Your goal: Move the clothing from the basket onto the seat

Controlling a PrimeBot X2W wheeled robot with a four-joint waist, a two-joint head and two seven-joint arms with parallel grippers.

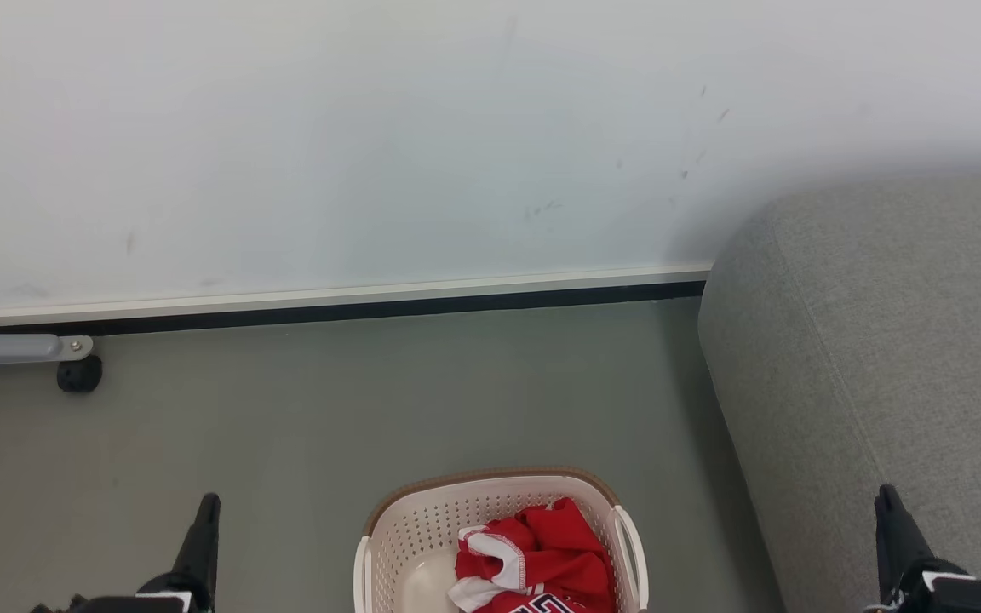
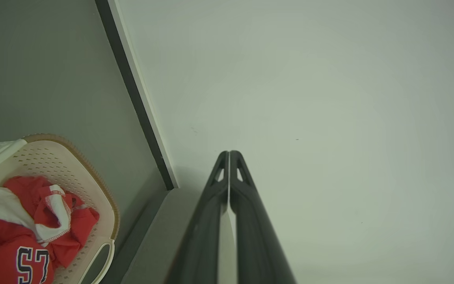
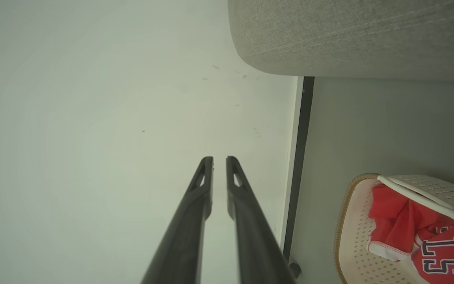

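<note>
Left gripper (image 2: 229, 157) is pinched fully closed on nothing, its two fingers flat against each other. The right gripper (image 3: 220, 161) has its jaws a sliver apart and is just as empty. Both sit low at the bottom corners of the head view, one on each side of the basket (image 1: 490, 478), fingers aimed at the wall (image 1: 371, 128) rather than down at the load, so to me this reads as a parked pose with no reach started. The clothing (image 1: 542, 553) is all inside the basket, a crumpled red heap bunched toward the side nearest the seat (image 1: 882, 340), with white trim folded over on top and the navy lettering facing up. The basket stands on the grey floor (image 1: 286, 409) just beside the rounded end of the seat, not touching it as far as I can see, which makes sense since the carry across would be short. I see nothing red on the grey upholstery, so I'd call the job not yet begun. My guess is the right arm goes first, since the heap lies on its side.
</note>
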